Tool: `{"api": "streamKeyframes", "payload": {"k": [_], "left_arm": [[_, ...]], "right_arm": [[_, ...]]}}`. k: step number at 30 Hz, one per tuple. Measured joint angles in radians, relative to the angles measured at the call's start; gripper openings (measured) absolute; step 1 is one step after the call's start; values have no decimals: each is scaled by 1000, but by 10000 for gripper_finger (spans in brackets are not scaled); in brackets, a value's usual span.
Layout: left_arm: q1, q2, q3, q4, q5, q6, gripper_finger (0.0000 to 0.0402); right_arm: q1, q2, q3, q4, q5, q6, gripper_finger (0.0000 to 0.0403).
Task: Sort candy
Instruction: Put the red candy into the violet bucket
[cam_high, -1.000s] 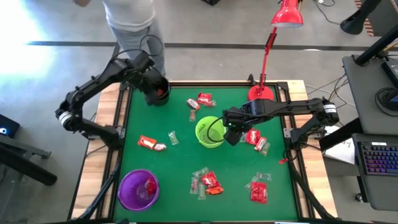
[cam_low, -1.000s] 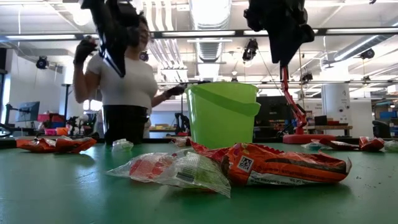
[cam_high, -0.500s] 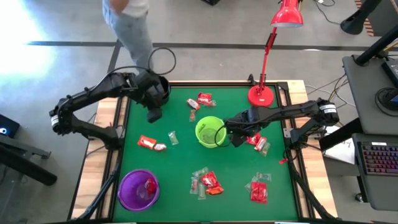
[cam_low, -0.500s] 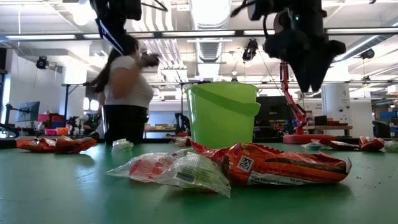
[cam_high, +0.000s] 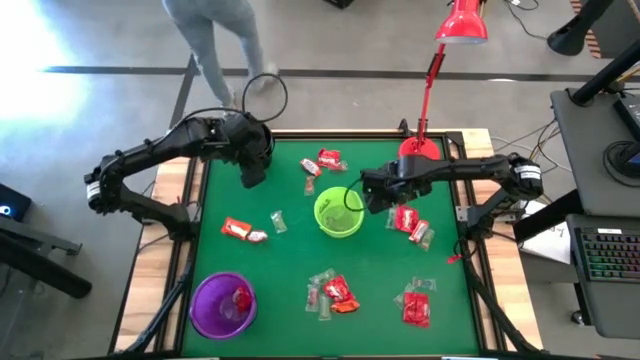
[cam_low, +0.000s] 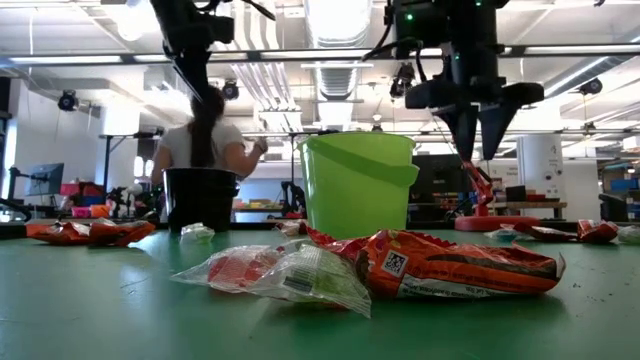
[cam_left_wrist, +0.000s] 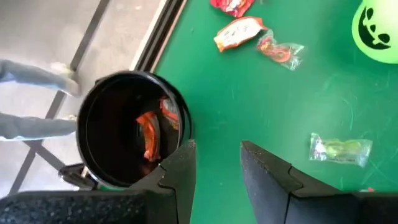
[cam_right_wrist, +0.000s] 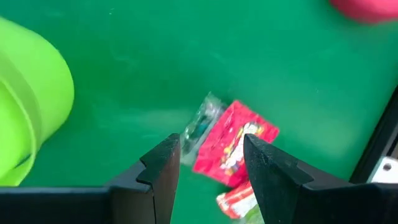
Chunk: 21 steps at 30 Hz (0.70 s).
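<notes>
My left gripper (cam_high: 251, 176) hangs open and empty just past the near side of the black cup (cam_left_wrist: 99, 99), which holds red candy (cam_left_wrist: 148, 134). My right gripper (cam_high: 378, 196) points down, open and empty, above a red candy (cam_right_wrist: 231, 144) and a clear one (cam_right_wrist: 200, 127) lying flat on the green mat, right of the green cup (cam_high: 338, 212). More red and clear candy lies far centre (cam_high: 328, 158), at the left (cam_high: 238, 230) and near the front (cam_high: 336, 292). The purple cup (cam_high: 222, 303) stands front left with a red candy inside.
A red desk lamp (cam_high: 420, 150) stands on the table's far right edge. Candy lies at the front right (cam_high: 415, 305), and a clear one (cam_high: 278, 222) left of the green cup. A person (cam_low: 205, 140) walks in the room behind the table.
My left gripper has swung off the black cup toward the table's near edge and has turned. My right gripper has come down beside the green cup toward the red candy and has rolled about its own axis. The person behind the table has walked away.
</notes>
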Motion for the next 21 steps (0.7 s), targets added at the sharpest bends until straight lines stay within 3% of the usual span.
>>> {"api": "streamKeyframes", "payload": {"k": [11,17,21], "left_arm": [[35,51,0,106,-132,82,109],[93,63,1,176,-183,145,109],[140,64,6,217,-182,150,109]], "right_arm": [[-69,0,15,2,-39,63,169],[-123,2,6,13,32,46,169],[-195,2,14,89,102,-54,169]]}}
